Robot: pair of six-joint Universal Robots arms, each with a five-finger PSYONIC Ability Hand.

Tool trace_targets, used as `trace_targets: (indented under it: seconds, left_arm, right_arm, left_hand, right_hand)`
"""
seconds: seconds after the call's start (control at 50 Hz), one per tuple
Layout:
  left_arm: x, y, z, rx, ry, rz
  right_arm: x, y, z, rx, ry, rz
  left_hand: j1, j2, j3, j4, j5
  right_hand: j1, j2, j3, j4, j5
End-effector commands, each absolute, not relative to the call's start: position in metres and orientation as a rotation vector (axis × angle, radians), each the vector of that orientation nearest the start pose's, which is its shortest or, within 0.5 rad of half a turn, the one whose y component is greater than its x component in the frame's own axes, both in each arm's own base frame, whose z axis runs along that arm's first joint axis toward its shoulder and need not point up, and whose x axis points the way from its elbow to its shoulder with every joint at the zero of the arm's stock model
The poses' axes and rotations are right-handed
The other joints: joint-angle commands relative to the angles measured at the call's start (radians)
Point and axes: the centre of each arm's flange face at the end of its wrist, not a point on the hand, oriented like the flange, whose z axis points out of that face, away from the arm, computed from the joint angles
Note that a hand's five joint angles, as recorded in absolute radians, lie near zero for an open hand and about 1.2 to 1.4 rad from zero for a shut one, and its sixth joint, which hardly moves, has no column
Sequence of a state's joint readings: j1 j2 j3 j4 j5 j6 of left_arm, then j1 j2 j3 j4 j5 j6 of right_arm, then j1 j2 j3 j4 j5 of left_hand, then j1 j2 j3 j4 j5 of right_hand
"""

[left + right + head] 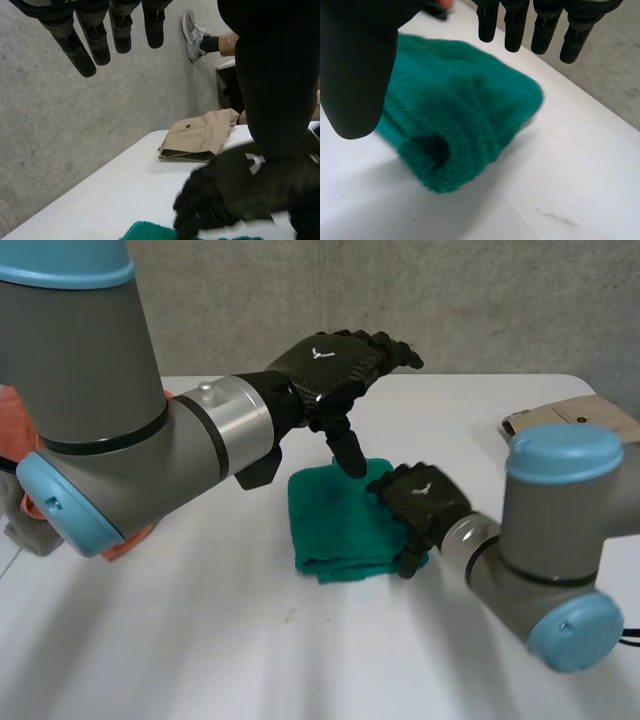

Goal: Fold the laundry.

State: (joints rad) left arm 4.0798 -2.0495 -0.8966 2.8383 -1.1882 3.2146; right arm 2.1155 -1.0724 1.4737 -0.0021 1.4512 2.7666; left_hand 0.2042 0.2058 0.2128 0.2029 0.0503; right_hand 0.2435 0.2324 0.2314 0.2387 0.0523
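A green towel [335, 530] lies folded into a small thick rectangle in the middle of the white table [200, 640]. My right hand [425, 498] is over the towel's right edge, fingers and thumb straight, holding nothing. In the right wrist view the towel [460, 115] lies under the palm, and the fingertips [515, 30] reach beyond its far edge. My left hand [335, 362] is raised above the towel's far edge, open, thumb pointing down. In the left wrist view its fingers [95, 45] hang straight in the air, with the right hand [240, 195] and a strip of towel [147, 231] below.
Folded tan trousers [560, 418] lie at the table's far right edge, also in the left wrist view [200, 137]. An orange cloth [130, 538] lies at the left behind my left arm. A person's shoe [192, 32] stands on the floor beyond the table.
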Motion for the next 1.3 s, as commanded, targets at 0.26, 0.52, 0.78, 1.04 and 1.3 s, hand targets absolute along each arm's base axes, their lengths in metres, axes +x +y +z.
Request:
trace_targets:
  seconds: [0.26,0.52,0.78,1.04,1.3]
  left_arm:
    - [-0.363,-0.228,0.313,-0.950,-1.715,1.546]
    - [-0.362,-0.231,0.310,-0.943,-1.719,1.530]
    - [-0.361,-0.232,0.314,-0.933,-1.713,1.538]
    - [-0.348,-0.233,0.369,-0.819,-1.592,1.649]
    - [-0.358,-0.234,0.363,-0.800,-1.587,1.600]
  right_arm:
    - [0.343,-0.230,0.117,-1.404,1.950,-1.799]
    - [0.351,-0.253,0.115,-1.379,1.899,-1.930]
    - [0.358,-0.284,0.140,-1.149,1.831,-2.047]
    - [0.276,-0.431,0.272,-0.676,1.689,-2.580]
    - [0.118,-0.544,0.228,-0.493,1.805,-2.693]
  left_hand:
    - [-0.030,-0.031,-0.038,-0.028,-0.050]
    - [-0.030,-0.031,-0.038,-0.028,-0.050]
    - [-0.030,-0.031,-0.038,-0.028,-0.050]
    - [-0.030,-0.031,-0.038,-0.028,-0.050]
    - [-0.030,-0.031,-0.038,-0.028,-0.050]
  right_hand:
    - [0.046,0.057,0.058,0.050,0.062]
    - [0.421,0.432,0.433,0.426,0.438]
    - [1.153,1.164,1.165,1.158,1.169]
    - [1.153,1.164,1.165,1.158,1.169]
    - [1.153,1.164,1.165,1.158,1.169]
